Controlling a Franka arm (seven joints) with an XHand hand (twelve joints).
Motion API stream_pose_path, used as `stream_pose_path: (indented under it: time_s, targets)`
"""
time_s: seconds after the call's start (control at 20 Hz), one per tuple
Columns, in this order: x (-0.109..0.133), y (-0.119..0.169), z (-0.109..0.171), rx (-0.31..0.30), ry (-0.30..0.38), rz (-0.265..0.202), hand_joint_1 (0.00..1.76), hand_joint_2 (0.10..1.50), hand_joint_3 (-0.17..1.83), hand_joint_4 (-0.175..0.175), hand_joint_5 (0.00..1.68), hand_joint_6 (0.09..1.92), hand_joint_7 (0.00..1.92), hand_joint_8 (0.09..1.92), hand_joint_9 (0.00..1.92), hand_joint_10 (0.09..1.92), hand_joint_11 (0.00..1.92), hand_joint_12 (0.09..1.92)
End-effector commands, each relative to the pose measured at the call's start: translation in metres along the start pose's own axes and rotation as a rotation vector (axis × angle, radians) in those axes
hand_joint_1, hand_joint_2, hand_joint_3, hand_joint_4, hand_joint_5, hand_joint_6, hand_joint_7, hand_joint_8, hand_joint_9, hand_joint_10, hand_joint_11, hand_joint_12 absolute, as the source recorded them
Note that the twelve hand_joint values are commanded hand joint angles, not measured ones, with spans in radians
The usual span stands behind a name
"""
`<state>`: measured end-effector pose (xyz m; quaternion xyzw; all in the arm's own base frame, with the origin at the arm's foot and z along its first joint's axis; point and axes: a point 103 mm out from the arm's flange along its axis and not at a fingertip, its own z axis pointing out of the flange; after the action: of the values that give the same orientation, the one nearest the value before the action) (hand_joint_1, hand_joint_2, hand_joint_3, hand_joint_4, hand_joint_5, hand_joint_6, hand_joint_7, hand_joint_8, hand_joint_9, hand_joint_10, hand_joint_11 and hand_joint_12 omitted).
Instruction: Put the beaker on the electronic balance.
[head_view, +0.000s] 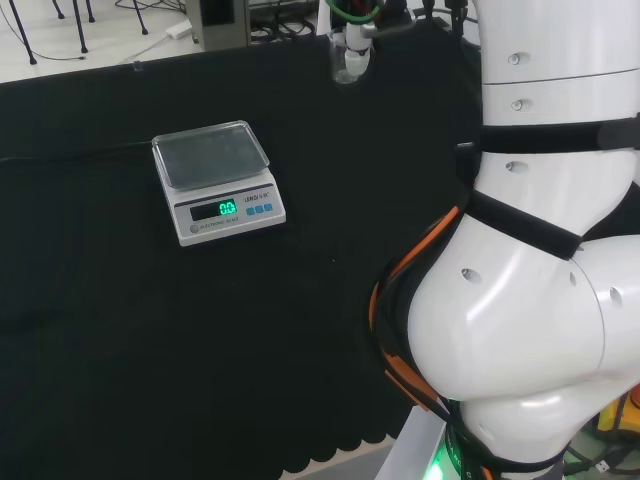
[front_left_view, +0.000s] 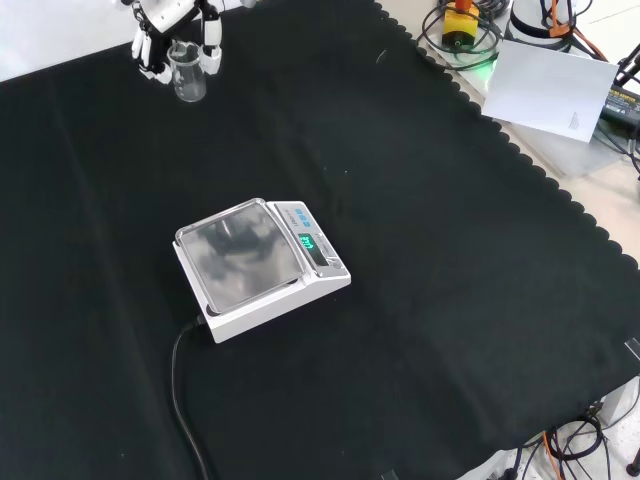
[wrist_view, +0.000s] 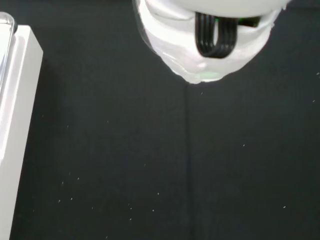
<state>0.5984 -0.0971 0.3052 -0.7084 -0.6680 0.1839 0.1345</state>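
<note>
Meanwhile, hand (front_left_view: 165, 30) around beaker (front_left_view: 187, 75), far corner.

— What does your arm look like from the head camera?
— You've got big glossy white links (head_view: 520, 300), rounded, with small round screw recesses, black bands strapped across them, and an orange-and-black cable bundle (head_view: 400, 300) just beside the lower link.

— And the hand?
— Your hand (front_left_view: 170, 25) is white with black segments on the fingers (front_left_view: 212, 40); close up, its white shell carries black ribbed cables (wrist_view: 215, 35).
</note>
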Motion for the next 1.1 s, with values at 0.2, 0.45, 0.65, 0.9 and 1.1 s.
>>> stream_pose_path:
  time_s: [0.2,0.45,0.65,0.9,1.1]
  targets:
    - [-0.002,-0.007,-0.008,-0.016,0.0,0.003,1.52,1.1,-0.17,-0.175,1.03,0.92,0.93,0.98,1.13,1.15,1.38,0.31]
    - [0.008,0.004,-0.004,0.0,0.013,-0.034,1.52,1.1,-0.17,-0.175,1.03,0.92,0.93,0.98,1.13,1.16,1.4,0.25]
    - [0.025,0.016,-0.001,0.009,0.02,-0.084,1.52,1.1,-0.17,-0.175,1.03,0.92,0.93,0.98,1.13,1.17,1.41,0.22]
    - [0.045,0.03,0.002,0.019,0.015,-0.131,1.52,1.1,-0.17,-0.175,1.03,0.93,0.93,0.98,1.12,1.18,1.42,0.21]
    - [0.062,0.039,0.005,0.021,0.017,-0.172,1.52,1.1,-0.17,-0.175,1.03,0.92,0.93,0.98,1.12,1.18,1.42,0.2]
